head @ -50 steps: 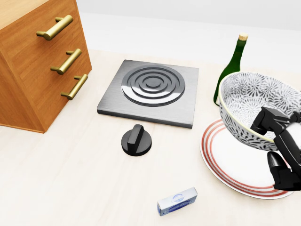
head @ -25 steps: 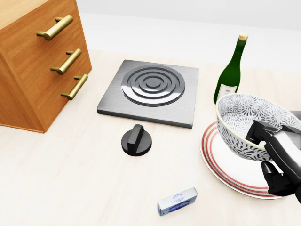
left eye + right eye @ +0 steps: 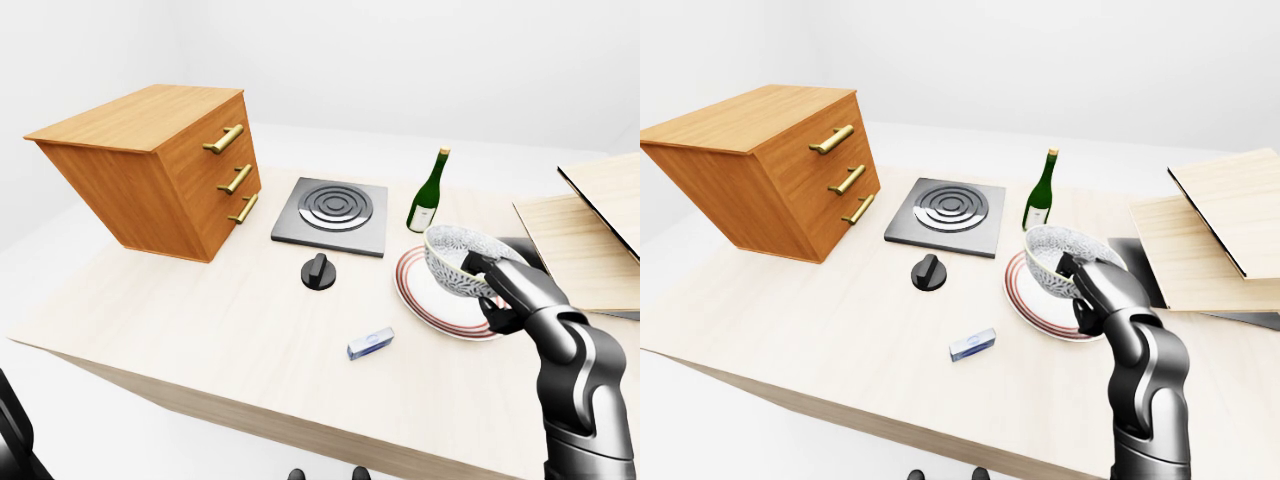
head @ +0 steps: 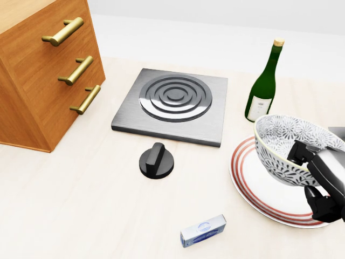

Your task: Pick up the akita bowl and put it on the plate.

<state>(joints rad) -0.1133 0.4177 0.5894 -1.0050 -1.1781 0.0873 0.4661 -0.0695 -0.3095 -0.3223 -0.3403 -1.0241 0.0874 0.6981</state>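
Note:
The akita bowl (image 4: pixel 280 156), white with a dark flower pattern, hangs tilted low over the right part of the red-ringed plate (image 4: pixel 253 186) at the head view's right edge. My right hand (image 4: pixel 314 178) is shut on the bowl's right rim, thumb inside and fingers under the wall. Whether the bowl's base touches the plate I cannot tell. The left-eye view shows the same grip, with the bowl (image 3: pixel 452 262) over the plate (image 3: pixel 420 298). My left hand does not show; only a dark piece of arm sits in the left-eye view's bottom left corner.
A green wine bottle (image 4: pixel 263 86) stands just above the plate. Left of it lie a grey hotplate (image 4: pixel 172 102) and a black knob (image 4: pixel 156 160). A wooden drawer cabinet (image 4: pixel 38 70) fills the left. A small blue box (image 4: pixel 203 230) lies below. Wooden boards (image 3: pixel 590 230) stand at right.
My right hand has lowered the bowl down and slightly right toward the plate. The wine bottle, half hidden before, now shows in full.

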